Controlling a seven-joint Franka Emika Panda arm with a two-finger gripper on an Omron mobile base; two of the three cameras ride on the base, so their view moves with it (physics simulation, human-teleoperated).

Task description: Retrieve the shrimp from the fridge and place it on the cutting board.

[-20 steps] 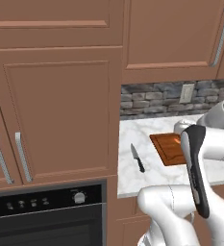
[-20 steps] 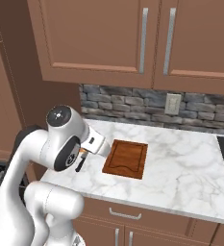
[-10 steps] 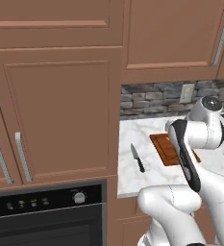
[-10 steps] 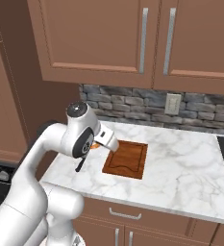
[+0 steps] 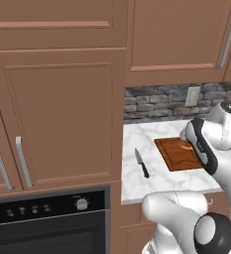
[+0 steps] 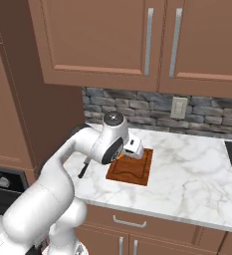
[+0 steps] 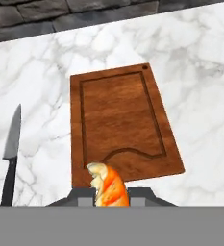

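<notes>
Tool (image 7: 109,194) pinches the shrimp (image 7: 108,185) at bottom centre of the hand view, over the cutting board's (image 7: 120,125) near edge. An early release could drop it onto the counter (image 7: 200,72) near the knife (image 7: 10,153).

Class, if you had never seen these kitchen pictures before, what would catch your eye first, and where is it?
The orange shrimp, pinched between the gripper fingers, hangs over the near edge of the reddish-brown cutting board. A black-handled knife lies on the marble counter to the board's left.
</notes>
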